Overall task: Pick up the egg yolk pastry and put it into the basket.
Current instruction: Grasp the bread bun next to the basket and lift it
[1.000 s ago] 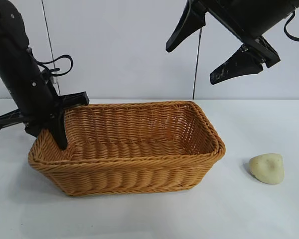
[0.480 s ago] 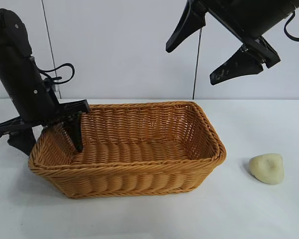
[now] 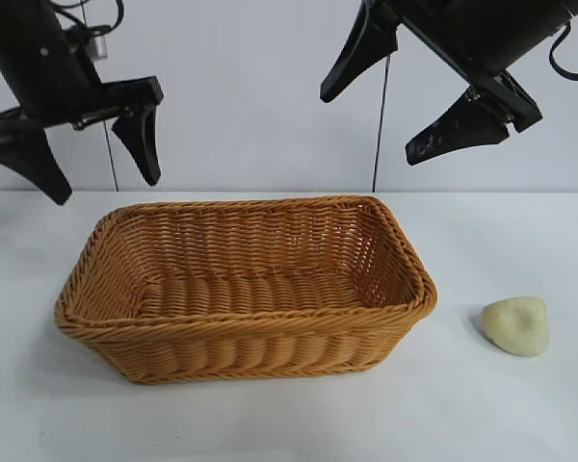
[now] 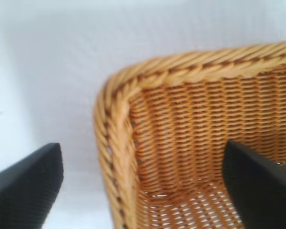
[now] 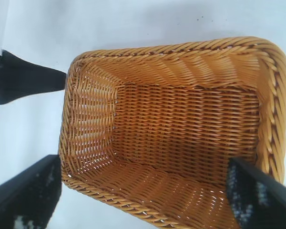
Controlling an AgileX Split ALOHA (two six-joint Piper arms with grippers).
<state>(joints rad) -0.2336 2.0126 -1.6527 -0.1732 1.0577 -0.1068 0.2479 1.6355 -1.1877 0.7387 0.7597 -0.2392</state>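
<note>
Up goes the left claw (image 3: 80,159) — it was down at the basket's (image 3: 246,279) left end w/ a finger inside the rim, now it hangs clear above that end, jaws wide apart, nothing in them. Basket has nudged slightly too. Right claw (image 3: 390,111) hasn't budged: high over the basket's right end, jaws spread, empty.

Key relation: the egg yolk pastry (image 3: 516,325) sits on the white counter (image 3: 501,414) well right of the basket, apart from it, below and to the right of the right claw. Right arm is clearly the nearer one; left has the whole basket in between. Pastry is a rounded lump, slightly wider than tall, no strong long axis — approach angle prob. matters little.

Counter is bare around the pastry, room to come straight down. Basket interior empty, so plenty of drop space.
</note>
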